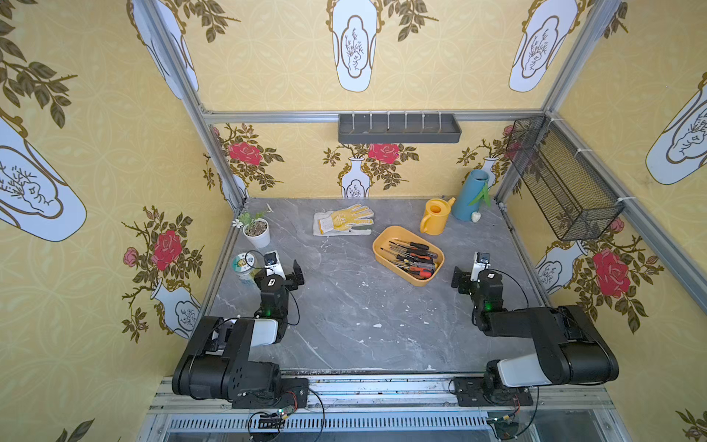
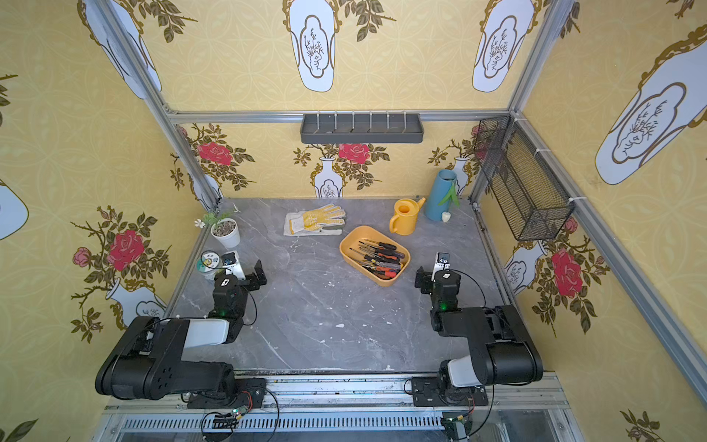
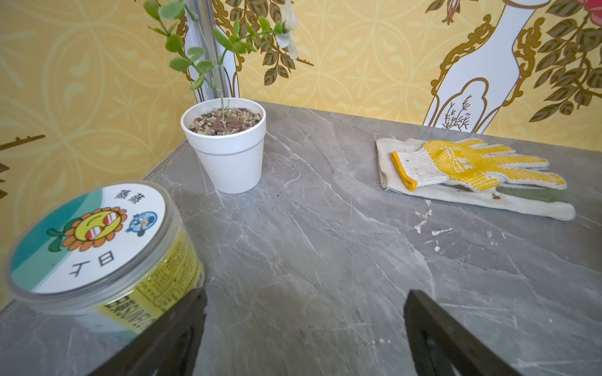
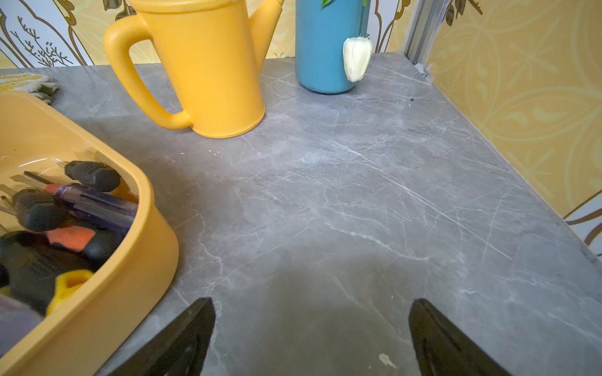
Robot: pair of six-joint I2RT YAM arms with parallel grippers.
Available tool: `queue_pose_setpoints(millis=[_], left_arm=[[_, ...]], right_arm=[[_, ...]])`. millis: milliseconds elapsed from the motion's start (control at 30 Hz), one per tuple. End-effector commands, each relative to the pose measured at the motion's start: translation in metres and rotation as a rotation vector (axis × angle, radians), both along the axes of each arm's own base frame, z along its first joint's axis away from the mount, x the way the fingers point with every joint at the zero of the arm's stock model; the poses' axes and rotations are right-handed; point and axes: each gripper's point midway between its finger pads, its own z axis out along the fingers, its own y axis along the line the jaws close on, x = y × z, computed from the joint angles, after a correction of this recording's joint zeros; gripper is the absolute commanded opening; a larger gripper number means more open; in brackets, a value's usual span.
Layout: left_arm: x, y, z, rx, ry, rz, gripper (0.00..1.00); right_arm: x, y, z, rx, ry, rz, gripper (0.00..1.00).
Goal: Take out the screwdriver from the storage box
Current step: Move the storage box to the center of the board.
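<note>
Jaws apart, my left tool (image 3: 306, 299) and right tool (image 4: 314, 304) hang over the grey marbled desk (image 1: 344, 313), enclosed by yellow floral wallpaper (image 1: 95, 172).

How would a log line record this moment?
left gripper: open, empty | right gripper: open, near storage box | screwdrivers: in storage box

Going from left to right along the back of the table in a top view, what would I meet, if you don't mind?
white plant pot → gloves → yellow watering can → blue vase
</note>
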Motion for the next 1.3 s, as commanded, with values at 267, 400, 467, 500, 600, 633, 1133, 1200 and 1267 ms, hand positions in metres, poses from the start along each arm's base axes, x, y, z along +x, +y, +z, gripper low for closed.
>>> queue_pose_setpoints(millis=[267,400,467,500,600,633,1133,1200,1267], left_arm=[[0.003,-0.008,0.002,0.001,-0.001,-0.051,0.99],[0.003,-0.008,0.001,-0.001,-0.001,-0.051,0.99],[0.003,-0.008,0.001,-0.001,-0.001,-0.051,0.99],[0.003,-0.008,0.001,0.000,0.000,-0.051,0.99],[0.003,-0.008,0.001,0.000,0.000,-0.051,0.99],[0.005,-0.007,0.001,-0.005,0.003,-0.044,0.99],[-0.002,0.009,0.037,-0.031,0.018,0.029,0.99],[-0.003,0.015,0.068,-0.055,-0.056,0.078,0.99],[-0.001,0.012,0.099,-0.093,-0.144,0.066,0.99]], right_arm=[[0.005,-0.003,0.011,-0.005,-0.046,-0.015,0.97],[0.005,-0.003,0.011,-0.005,-0.046,-0.015,0.97],[0.005,-0.003,0.011,-0.004,-0.045,-0.016,0.97],[0.005,-0.003,0.011,-0.005,-0.045,-0.015,0.97],[0.005,-0.003,0.011,-0.005,-0.045,-0.015,0.97],[0.005,-0.003,0.011,-0.005,-0.046,-0.015,0.97],[0.017,0.015,0.048,-0.078,0.030,0.028,0.99],[0.024,0.023,0.064,-0.067,0.007,0.067,0.99],[0.034,0.032,0.078,-0.068,0.026,0.115,0.99]])
